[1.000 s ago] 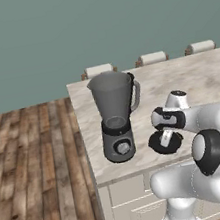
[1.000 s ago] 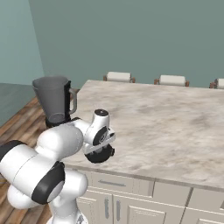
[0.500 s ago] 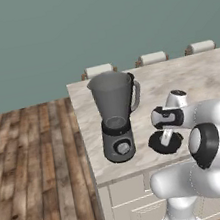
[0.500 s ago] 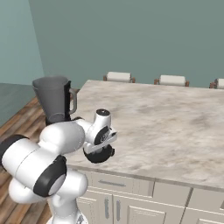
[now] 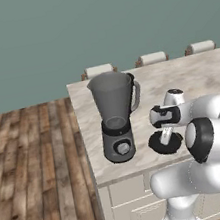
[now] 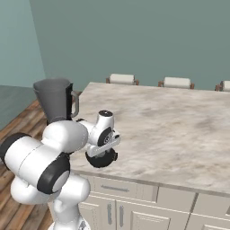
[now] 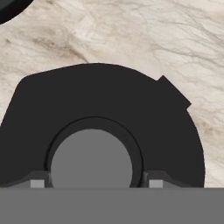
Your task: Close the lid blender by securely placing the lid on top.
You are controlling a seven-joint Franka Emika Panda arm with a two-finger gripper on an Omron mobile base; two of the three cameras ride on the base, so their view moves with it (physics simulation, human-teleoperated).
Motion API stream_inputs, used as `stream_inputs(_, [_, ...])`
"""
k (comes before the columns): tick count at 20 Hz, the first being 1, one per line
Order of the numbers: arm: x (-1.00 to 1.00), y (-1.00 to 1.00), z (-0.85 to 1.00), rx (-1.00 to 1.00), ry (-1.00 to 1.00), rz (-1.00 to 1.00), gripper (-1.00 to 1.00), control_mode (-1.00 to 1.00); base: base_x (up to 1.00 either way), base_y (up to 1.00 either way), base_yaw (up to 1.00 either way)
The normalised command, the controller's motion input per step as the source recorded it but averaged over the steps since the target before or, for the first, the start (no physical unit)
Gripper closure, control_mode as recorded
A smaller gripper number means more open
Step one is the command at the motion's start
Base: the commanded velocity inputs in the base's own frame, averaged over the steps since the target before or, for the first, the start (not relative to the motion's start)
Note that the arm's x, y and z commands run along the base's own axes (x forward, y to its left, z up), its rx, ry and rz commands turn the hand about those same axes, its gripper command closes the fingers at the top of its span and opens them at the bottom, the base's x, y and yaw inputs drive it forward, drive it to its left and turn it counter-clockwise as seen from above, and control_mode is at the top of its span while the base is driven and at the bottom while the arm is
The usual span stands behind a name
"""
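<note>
On the marble counter (image 5: 197,74), near its front edge: fingers (image 7: 92,183) down on the lid (image 5: 165,144).
The black lid lies flat just right of the blender (image 5: 116,116), whose jar stands uncovered. The two tips sit either side of the grey centre knob (image 7: 92,159), apparently touching it; a firm grip cannot be confirmed.

Marble counter (image 5: 197,74); on it the blender (image 5: 116,117); just beside, the lid (image 5: 165,143) flat

lid (image 7: 109,105): black, grey knob | blender (image 5: 115,116): grey | counter (image 6: 179,121): beige marbled
</note>
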Motion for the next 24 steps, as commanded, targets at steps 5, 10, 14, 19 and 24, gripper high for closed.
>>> stream_inputs(5, [-0.23, 0.34, -0.72, -0.03, 0.00, 0.00, 1.00, -1.00, 0.00, 0.00, 0.00])
stream_inputs(10, [-0.02, 0.19, -0.38, 0.00, 0.00, 0.00, 1.00, -1.00, 0.00, 0.00, 0.00])
stream_inputs(14, [0.00, 0.12, -0.24, 0.00, 0.00, 0.01, 1.00, -1.00, 0.00, 0.00, 0.00])
stream_inputs(19, [-0.02, 0.12, -0.23, 0.00, 0.00, 0.01, 1.00, -1.00, 0.00, 0.00, 0.00])
stream_inputs(24, [-0.23, 0.05, -0.02, 0.00, 0.00, 0.00, 1.00, -1.00, 0.00, 0.00, 0.00])
